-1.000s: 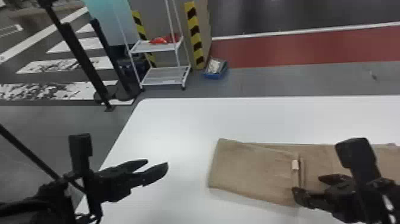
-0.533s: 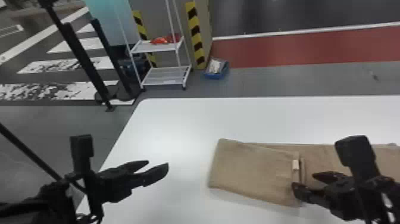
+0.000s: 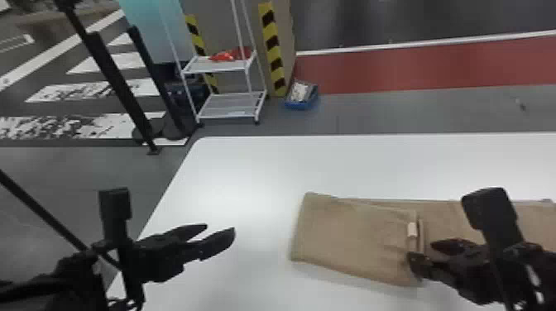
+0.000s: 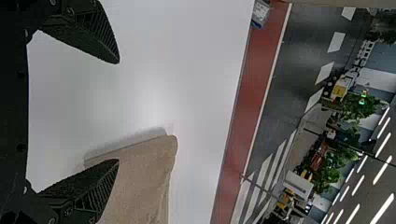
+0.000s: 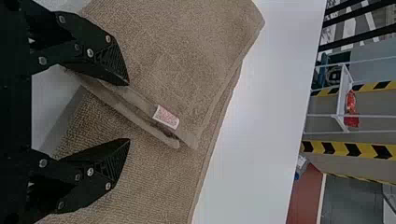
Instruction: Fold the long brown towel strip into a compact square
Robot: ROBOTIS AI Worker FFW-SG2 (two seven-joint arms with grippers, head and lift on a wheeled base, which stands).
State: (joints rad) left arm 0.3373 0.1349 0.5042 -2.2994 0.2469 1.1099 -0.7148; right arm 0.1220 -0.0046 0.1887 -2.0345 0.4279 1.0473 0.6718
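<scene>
The towel [image 3: 355, 240] is lying partly folded on the surface [image 3: 248, 173], lower right. The right hand [image 3: 421, 250] is closing at its layered edge [image 5: 135, 117], gripping nothing; the left hand [image 3: 220, 228], lower left, is standing open, empty. Catching one layer only is risking a skewed fold.

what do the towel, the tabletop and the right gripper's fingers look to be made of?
Towel: matte brown cloth, likely terry; nubby looped texture.
Tabletop: smooth white, slight sheen from soft bright patches; laminate or painted board, can't tell.
Fingers of the right gripper: black, likely plastic or coated metal; ribbed inner faces, silvery screw heads.
</scene>
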